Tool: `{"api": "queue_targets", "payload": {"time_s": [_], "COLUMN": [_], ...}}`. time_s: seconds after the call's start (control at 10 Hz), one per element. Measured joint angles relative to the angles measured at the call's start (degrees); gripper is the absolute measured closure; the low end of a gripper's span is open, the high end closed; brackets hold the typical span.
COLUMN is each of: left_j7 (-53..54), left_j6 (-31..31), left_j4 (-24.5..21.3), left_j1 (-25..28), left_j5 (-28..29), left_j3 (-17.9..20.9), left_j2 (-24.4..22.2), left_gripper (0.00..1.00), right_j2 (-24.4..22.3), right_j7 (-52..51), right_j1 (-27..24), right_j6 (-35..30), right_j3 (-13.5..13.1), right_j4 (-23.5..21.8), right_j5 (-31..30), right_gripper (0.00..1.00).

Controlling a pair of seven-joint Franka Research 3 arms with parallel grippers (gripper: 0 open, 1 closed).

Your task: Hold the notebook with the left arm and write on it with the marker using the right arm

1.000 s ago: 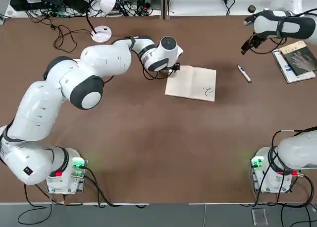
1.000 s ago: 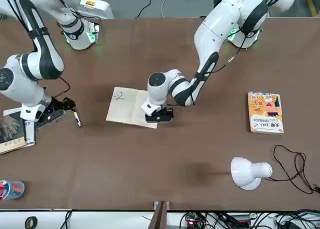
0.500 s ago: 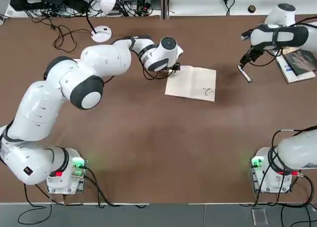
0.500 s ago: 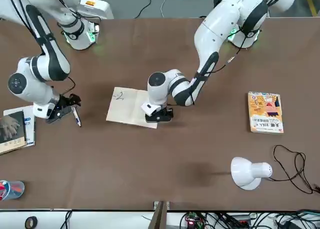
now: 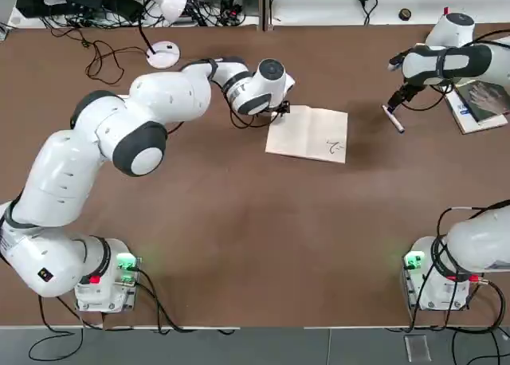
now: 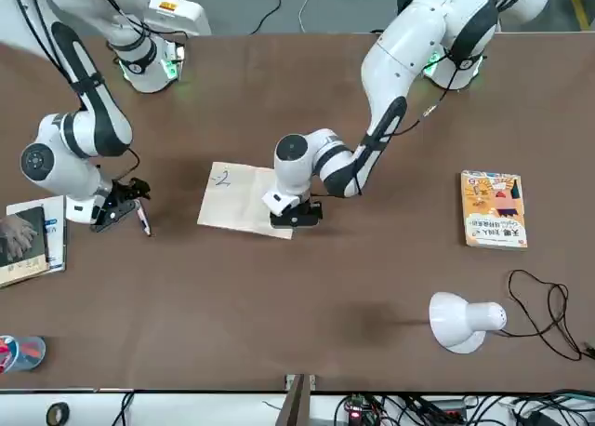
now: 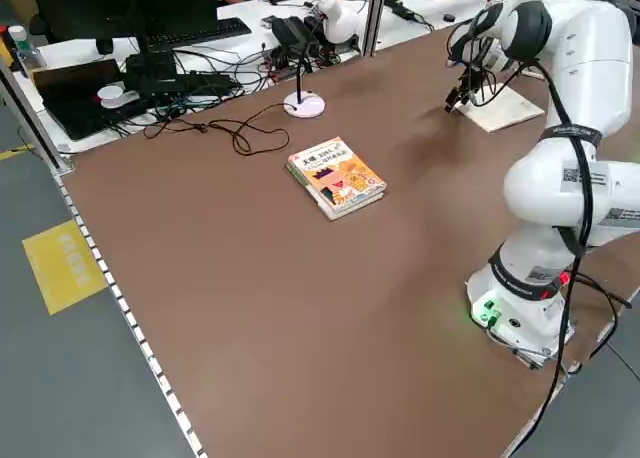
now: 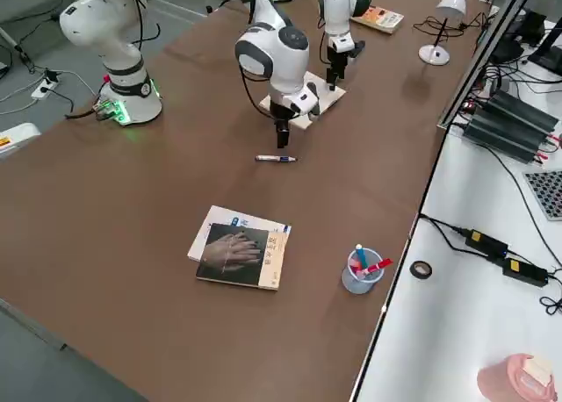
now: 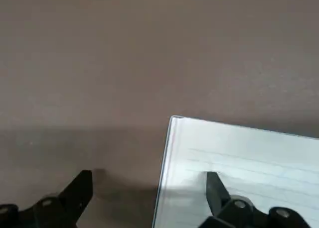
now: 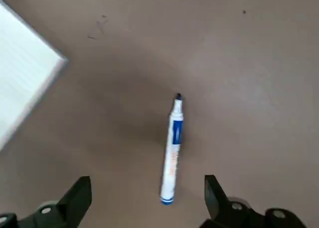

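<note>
An overhead look at a brown table (image 5: 239,221) shows two white robot arms. The notebook (image 5: 309,134) lies open near the middle of the table, toward the far side, with small dark scribbles on its right page. The left gripper (image 6: 296,214) is lowered at the notebook's left edge, its fingers spread wide, one finger (image 9: 215,187) over the lined page and the other (image 9: 79,189) over bare table beside it. The marker (image 5: 394,119) lies flat on the table to the right of the notebook, well apart from it. The right gripper (image 5: 401,94) hovers just above the marker with its fingers open and the marker (image 10: 172,151) lying loose between them, not gripped. A dark-covered book (image 5: 480,99) on white papers rests farther right. An orange-yellow book (image 6: 494,208) and a white desk lamp (image 6: 460,320) sit at the left.
</note>
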Motion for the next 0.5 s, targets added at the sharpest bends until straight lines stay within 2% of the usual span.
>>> {"api": "queue_targets", "payload": {"time_s": [0.5], "left_j7": [0.00], "left_j6": [0.00], "left_j4": [0.00], "left_j1": [0.00], "left_j5": [0.00], "left_j3": [0.00], "left_j2": [0.00], "left_gripper": [0.00], "right_j2": [3.98], "right_j7": [-1.62], "right_j1": [-0.40], "right_j6": [7.16], "right_j3": [-1.76], "right_j4": [-0.56], "right_j5": [-1.66], "right_gripper": [0.00]}}
